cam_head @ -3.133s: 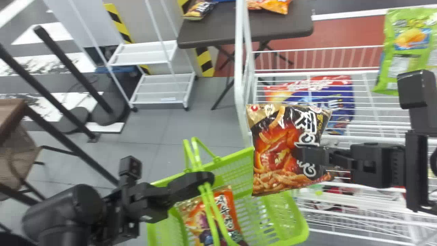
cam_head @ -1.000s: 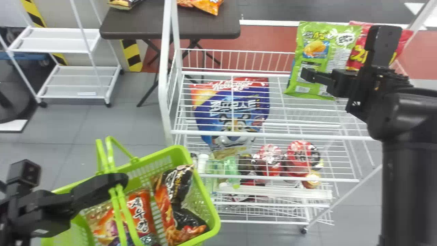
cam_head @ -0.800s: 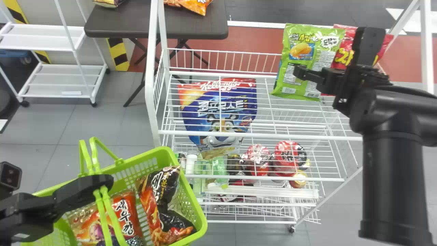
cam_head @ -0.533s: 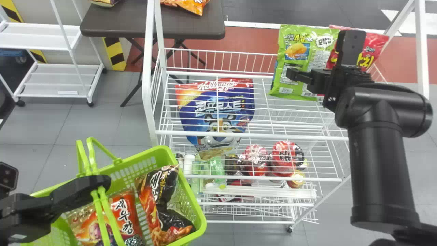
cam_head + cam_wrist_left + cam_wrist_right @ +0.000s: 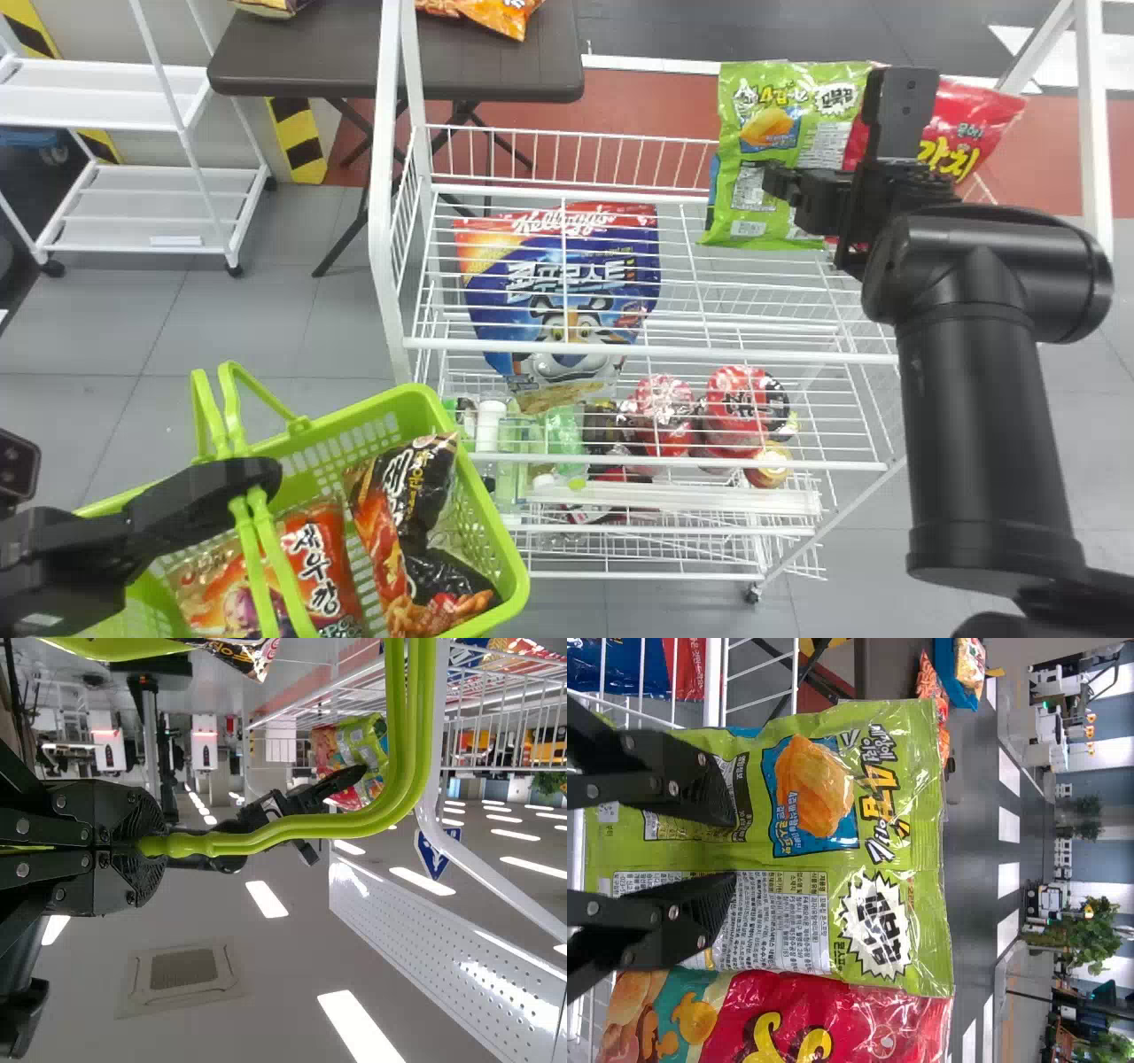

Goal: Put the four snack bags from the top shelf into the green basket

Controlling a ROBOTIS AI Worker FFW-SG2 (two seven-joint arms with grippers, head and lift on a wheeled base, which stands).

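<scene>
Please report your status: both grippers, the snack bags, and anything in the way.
Left gripper shut on basket handles. Right gripper open at green snack bag, hold unclear. Red snack bag close beside it, may get in the way.

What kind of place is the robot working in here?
Probably a mock shop or a robot demo hall: a white wire rack stocked with snack bags and cup-shaped packs, a green shopping basket, and yellow-and-black hazard striping behind.

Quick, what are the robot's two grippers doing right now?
Left gripper: closed on the green handles.
Right gripper: open, right at the green snack bag.
</scene>
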